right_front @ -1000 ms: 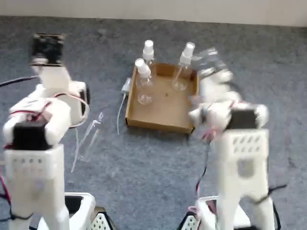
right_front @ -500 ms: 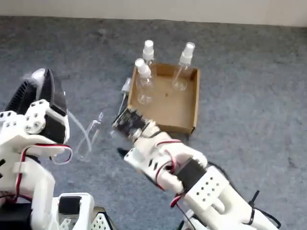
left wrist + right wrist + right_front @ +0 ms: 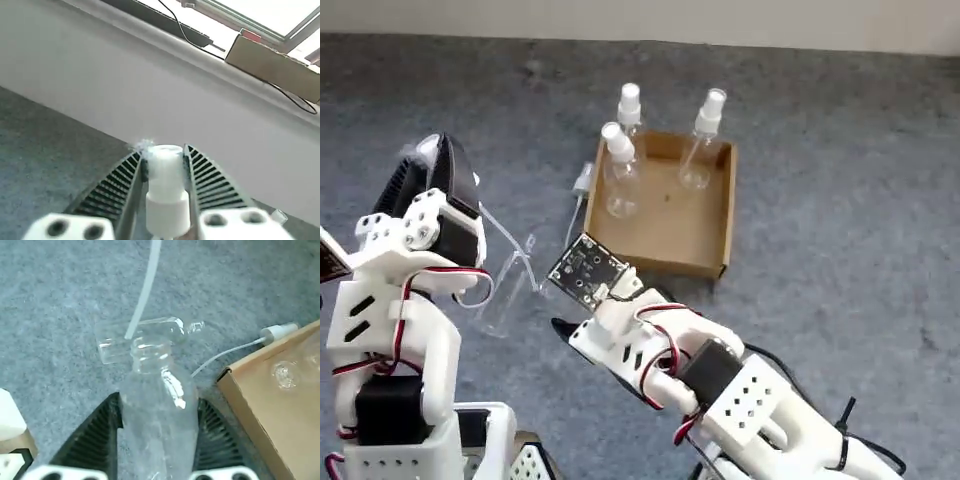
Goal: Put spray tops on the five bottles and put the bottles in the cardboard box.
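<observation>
Asker: What was gripped by the left tool [image 3: 162,152]?

Describer: A white spray top [image 3: 165,195] was clamped between its ribbed black fingers [image 3: 112,187]. The tool was raised above the grey table [image 3: 840,200] and pointed toward a pale wall. A thin tube [image 3: 147,285] was seen hanging down from that spray top.

Asker: Where was the tube's tip found?

Describer: It was placed close to the open neck of the uncapped bottle [image 3: 160,390], which was grasped around its body by the right tool [image 3: 157,401]. Whether tip and neck were touching could not be told.

Asker: What was laid on the table nearby?

Describer: A second clear bottle [image 3: 140,337], also without a top, was laid on its side just beyond the grasped one. A loose spray top [image 3: 277,331], its tube trailing, was laid beside the cardboard box [image 3: 270,405].

Asker: And what was kept in the box?

Describer: Two capped bottles [image 3: 620,170] [image 3: 698,140] were stood upright inside it, toward the far side. A third capped bottle [image 3: 630,110] was seen at the far wall. Whether it was set inside or just behind could not be told.
</observation>
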Available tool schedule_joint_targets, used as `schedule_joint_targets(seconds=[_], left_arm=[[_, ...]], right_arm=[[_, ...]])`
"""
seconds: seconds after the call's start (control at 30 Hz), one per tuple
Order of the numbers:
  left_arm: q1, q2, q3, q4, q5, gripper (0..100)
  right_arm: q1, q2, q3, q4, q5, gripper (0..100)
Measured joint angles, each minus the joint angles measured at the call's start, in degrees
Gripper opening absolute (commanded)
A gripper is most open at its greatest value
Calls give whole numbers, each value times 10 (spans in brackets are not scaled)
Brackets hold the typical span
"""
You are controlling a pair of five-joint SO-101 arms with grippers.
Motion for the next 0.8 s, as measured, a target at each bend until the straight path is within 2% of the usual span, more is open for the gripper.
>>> schedule_joint_targets(seconds=[0.33,0.53,0.8], left_arm=[[1,-2,13,-14,0,3],[32,0,45,-15,0,3],[33,1,50,-69,-4,3]], right_arm=[[1,0,0,0,-4,5],[1,0,0,0,-4,5],[1,0,0,0,-4,5]])
